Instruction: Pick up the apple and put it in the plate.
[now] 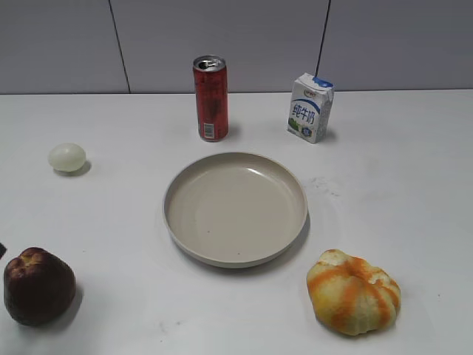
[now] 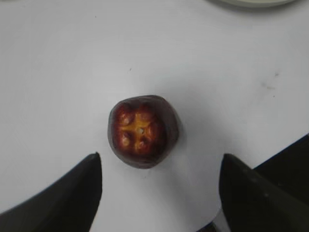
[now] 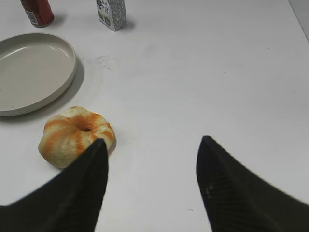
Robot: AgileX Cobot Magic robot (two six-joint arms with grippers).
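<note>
Apple: our apple (image 1: 38, 286) sits on the table (image 1: 399, 185) in the lower left corner of the exterior view, well apart from the plate, nothing touching it. In the left wrist view it's dead centre (image 2: 143, 130), yellowish dimpled top facing the camera.

Plate: the plate (image 1: 235, 208) is in the middle of the exterior frame, nothing in it. So by our reckoning the job hasn't really started, the pick is still to come.

Left gripper: the left gripper (image 2: 159, 188) is spread wide and holding nothing, its two dark fingers low in the frame on either side of the apple. We'd guess it's lined up over the fruit like that so it can drop straight down and close around it.

Right gripper: the right gripper (image 3: 150, 186) is only part open and empty, with the orange-and-yellow fruit (image 3: 76, 136) just off its left finger. Looks parked to us, not after anything.

Bystanders: the can (image 1: 211, 97) and milk carton (image 1: 310, 107) stand upright at the top of the exterior view behind the plate, the pale egg (image 1: 67, 157) is at the left, and the orange fruit (image 1: 353, 291) at the lower right. All clear of a straight run from apple to plate, as far as we can judge.

Hard to see: neither arm really shows up in the exterior view, just a dark sliver at the left edge we can't identify. The plate is only a thin cut-off rim (image 2: 251, 3) at the top of the left wrist view. We can't tell how high the left gripper sits above the apple.
</note>
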